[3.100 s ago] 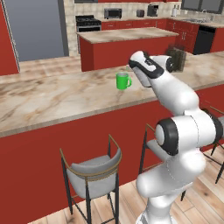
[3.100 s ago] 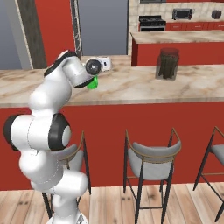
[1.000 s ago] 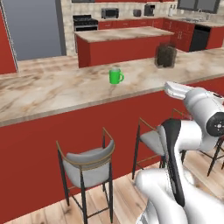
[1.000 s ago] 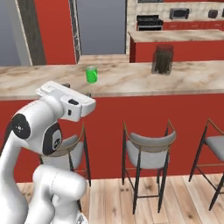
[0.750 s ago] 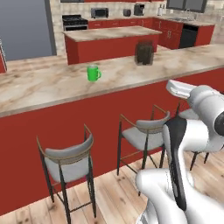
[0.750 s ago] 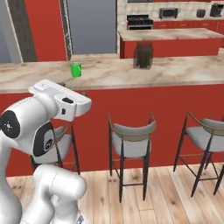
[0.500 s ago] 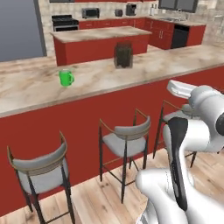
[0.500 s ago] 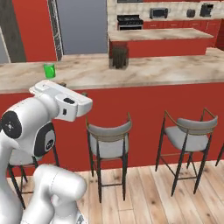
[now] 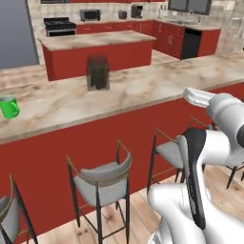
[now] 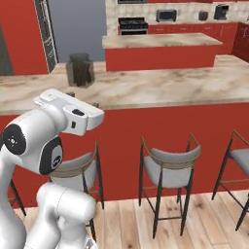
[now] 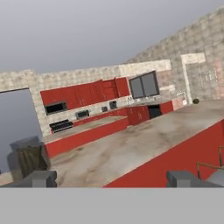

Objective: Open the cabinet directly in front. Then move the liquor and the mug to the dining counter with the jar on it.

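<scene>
Green and glazed-looking, the mug [image 9: 8, 106] sat near the left end of the surface [image 9: 143, 88], well apart from the jar [image 9: 98, 73], and your jaws stood wide and empty; it looked light, rigid and slippery, best pinched across its rim.

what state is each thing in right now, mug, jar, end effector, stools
mug: upright on the dining counter, nothing gripping it
jar: upright on the same counter, apart from the mug
end effector: open, empty, level with the counter top
stools: unoccupied, standing against the counter's red front
</scene>
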Available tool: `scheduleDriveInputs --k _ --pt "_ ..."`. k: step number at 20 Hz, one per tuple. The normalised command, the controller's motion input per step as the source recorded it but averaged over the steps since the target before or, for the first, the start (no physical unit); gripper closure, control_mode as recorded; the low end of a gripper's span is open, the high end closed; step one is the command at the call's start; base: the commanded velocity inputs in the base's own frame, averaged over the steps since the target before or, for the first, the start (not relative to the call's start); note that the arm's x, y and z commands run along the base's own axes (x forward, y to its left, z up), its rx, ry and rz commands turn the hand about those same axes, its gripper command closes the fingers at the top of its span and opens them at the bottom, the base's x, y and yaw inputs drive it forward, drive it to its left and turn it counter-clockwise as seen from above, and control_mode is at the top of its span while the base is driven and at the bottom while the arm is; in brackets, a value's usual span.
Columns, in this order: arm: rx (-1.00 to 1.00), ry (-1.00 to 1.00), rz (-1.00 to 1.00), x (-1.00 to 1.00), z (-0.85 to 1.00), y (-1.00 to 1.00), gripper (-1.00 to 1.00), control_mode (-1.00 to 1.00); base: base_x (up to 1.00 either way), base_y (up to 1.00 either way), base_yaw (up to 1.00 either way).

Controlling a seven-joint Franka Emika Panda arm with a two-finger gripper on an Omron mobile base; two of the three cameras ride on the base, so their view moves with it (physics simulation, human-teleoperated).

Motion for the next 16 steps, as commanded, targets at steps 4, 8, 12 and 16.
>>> scheduleDriveInputs --k 4,8,12,16 --pt "0.00 0.00 0.00 0.00 0.00 0.00 -1.00 1.00 0.78 -1.00 0.20" --pt "0.00 0.00 0.00 0.00 0.00 0.00 -1.00 1.00 0.00 -1.00 0.24" --pt "0.00 0.00 0.00 0.00 0.00 0.00 -1.00 1.00 0.00 -1.00 0.20" --pt "0.00 0.00 0.00 0.00 0.00 0.00 -1.00 1.00 -0.22 -1.00 0.12"
